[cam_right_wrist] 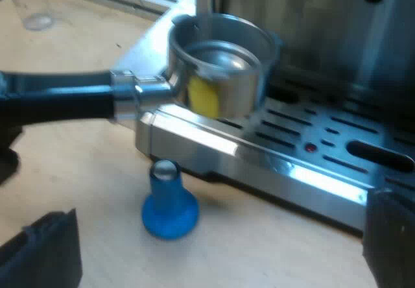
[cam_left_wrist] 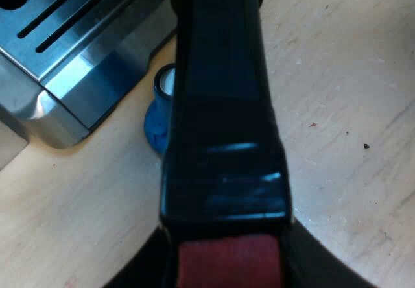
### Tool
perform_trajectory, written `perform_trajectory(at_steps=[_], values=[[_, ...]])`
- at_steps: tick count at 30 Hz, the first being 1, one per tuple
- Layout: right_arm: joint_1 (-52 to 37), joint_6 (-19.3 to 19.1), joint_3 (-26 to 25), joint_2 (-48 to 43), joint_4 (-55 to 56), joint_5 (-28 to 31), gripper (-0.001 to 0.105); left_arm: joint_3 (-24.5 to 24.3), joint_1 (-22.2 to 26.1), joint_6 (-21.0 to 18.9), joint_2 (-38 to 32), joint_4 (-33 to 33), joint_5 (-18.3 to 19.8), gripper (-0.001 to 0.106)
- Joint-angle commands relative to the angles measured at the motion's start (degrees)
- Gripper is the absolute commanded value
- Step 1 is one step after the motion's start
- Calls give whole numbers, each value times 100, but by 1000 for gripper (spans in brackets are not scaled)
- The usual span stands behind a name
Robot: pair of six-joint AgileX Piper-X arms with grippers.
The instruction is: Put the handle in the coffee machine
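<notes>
The metal holder (cam_right_wrist: 220, 61) hangs tilted just over the corner of the espresso machine's slotted drip tray (cam_right_wrist: 311, 152), its basket open upward. Its dark handle (cam_left_wrist: 220, 106) runs straight out from my left gripper (cam_left_wrist: 227, 276), which is shut on it close to the red end (cam_left_wrist: 227, 262). My right gripper (cam_right_wrist: 217, 252) is open and low over the table, facing the machine's front, with nothing between its fingers (cam_right_wrist: 45, 249).
A blue tamper (cam_right_wrist: 168, 204) stands upright on the wooden table against the drip tray's corner, below the holder, and shows beside the handle as the tamper (cam_left_wrist: 157, 116). A measuring glass (cam_right_wrist: 29, 2) stands farther off on the table.
</notes>
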Motion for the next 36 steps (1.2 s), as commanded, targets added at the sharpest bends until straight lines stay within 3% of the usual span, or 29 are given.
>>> perform_trajectory(at_steps=[1,6,36], values=[[12,-243,-32,-18,-197,119,88,-106,3,21,-82,-253,153,0],[12,-490,-32,-18,-295,118,88,-106,3,21,-82,-355,166,0],[12,-490,-32,-18,-295,118,88,-106,3,21,-82,-355,166,0]])
